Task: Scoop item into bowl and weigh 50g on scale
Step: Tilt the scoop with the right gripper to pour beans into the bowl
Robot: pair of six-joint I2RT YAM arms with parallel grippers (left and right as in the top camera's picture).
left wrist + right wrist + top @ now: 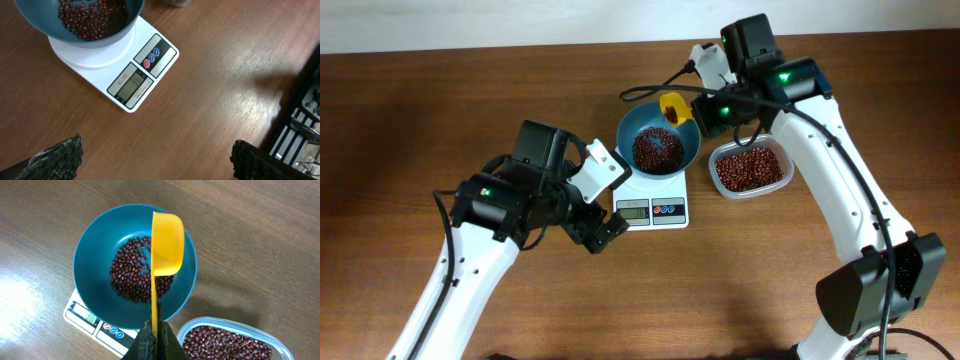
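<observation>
The right pincer (154, 339) clamps the yellow scoop (166, 242), its handle running straight out over the bowl (95, 255), cup foremost; the left pincer (155, 152) stands apart.

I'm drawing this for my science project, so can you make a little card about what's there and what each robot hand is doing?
bowl: blue, sitting on the scale
scale: white, on the table
beans: some in the bowl, more in the tub
tub: clear plastic, beside the scale
scoop: yellow, above the bowl
right gripper: shut on the scoop's handle
left gripper: open, empty, over the table near the scale
</observation>
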